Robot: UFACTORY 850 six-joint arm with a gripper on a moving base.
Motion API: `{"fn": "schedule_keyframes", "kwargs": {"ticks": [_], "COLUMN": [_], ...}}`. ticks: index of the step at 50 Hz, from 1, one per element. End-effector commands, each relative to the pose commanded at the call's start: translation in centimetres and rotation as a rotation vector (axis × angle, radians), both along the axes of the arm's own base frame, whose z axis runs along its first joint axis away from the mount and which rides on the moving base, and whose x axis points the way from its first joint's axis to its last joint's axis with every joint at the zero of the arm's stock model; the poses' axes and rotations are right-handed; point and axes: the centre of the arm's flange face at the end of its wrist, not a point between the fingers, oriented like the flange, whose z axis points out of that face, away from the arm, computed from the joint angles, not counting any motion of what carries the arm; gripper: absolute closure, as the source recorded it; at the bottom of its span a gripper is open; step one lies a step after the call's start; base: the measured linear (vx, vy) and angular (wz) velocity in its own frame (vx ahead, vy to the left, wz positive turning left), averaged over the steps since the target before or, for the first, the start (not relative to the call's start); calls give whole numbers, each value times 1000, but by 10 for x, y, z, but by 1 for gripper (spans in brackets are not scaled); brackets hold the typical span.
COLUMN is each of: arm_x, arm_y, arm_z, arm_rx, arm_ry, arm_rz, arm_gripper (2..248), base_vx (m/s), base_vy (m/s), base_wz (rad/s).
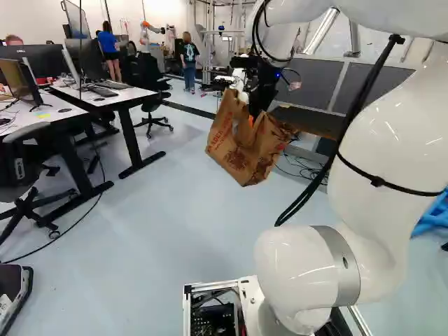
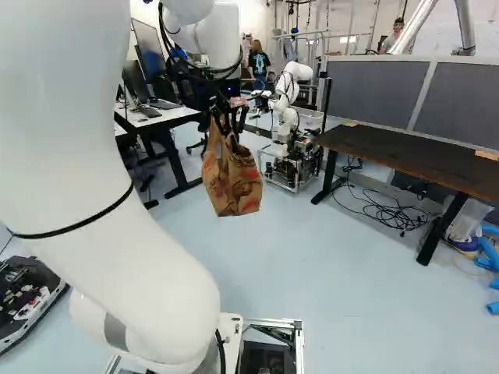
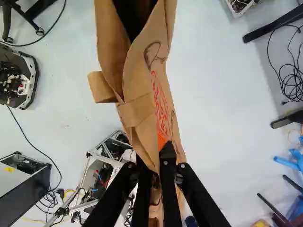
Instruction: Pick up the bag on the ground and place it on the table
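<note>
My gripper [image 1: 253, 113] is above the floor with the brown paper bag [image 1: 236, 155] hanging tilted from it. The right base view has the bag [image 2: 232, 185] in the air left of the dark-topped table [image 2: 390, 153], apart from it. In the wrist view the gripper [image 3: 159, 160] is shut on the bag's folded paper near its handle, and the bag [image 3: 138, 75] stretches ahead of the fingers with its mouth partly open. Which table is meant cannot be told; a white-topped table [image 1: 105, 98] stands at the left of the left base view.
Another robot [image 2: 288, 101] stands beyond the bag, near the dark table's far end. Loose cables [image 2: 394, 214] lie under that table. Grey partitions [image 2: 460, 101] rise behind it. Office chairs [image 1: 148, 87] stand by the white desks. Blue pieces [image 2: 490, 253] lie at the right base view's right.
</note>
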Motion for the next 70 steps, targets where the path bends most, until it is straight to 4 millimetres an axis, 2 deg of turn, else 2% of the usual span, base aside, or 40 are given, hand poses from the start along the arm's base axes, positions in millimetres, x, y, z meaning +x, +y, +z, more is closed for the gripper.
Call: {"fn": "schedule_keyframes", "kwargs": {"ticks": [21, 43, 70], "arm_x": [0, 0, 0], "arm_y": [0, 0, 0], "arm_z": [0, 0, 0], "arm_rx": [0, 0, 0], "arm_ry": [0, 0, 0], "arm_rz": [0, 0, 0], "arm_gripper": [223, 223, 223], "base_vx": [-7, 56, 105], "base_vy": [-45, -100, -58], "base_wz": [-156, -454, -309]}}
